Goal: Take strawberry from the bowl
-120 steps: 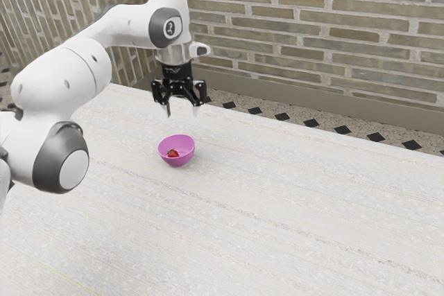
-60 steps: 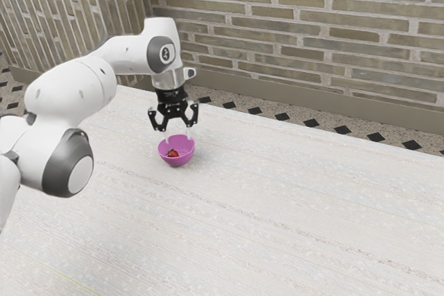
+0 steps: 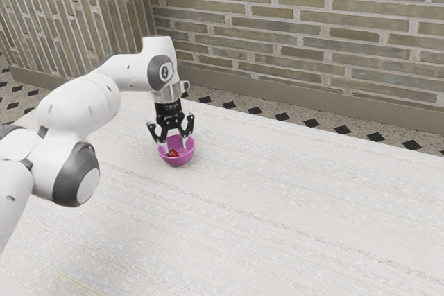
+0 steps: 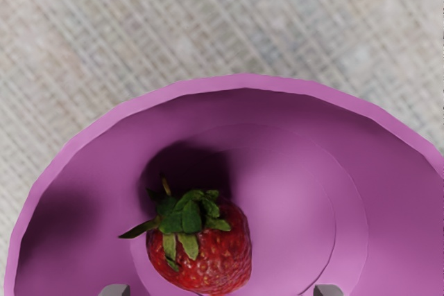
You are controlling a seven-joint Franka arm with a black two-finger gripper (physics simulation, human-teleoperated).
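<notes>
My gripper [image 3: 175, 146] points straight down into the pink-purple bowl [image 3: 177, 161], its two fingers spread apart. Inside the bowl lies the red strawberry [image 3: 173, 153], between the fingertips in the exterior view. In the wrist view the strawberry [image 4: 208, 254] shows its green leaves and rests on the bottom of the bowl [image 4: 298, 192], nearer one fingertip than the other. The two tips of the gripper [image 4: 220, 292] peek in on either side of the fruit, with space between them and it.
The bowl stands on a long whitish table [image 3: 277, 220]. Beyond the table's far edge are a floor with dark diamond tiles and a brick wall [image 3: 312, 32]. The arm reaches over the table from the exterior view's left.
My gripper has come down from above the bowl until its fingertips are inside the rim, still spread. The bowl and strawberry have stayed in place.
</notes>
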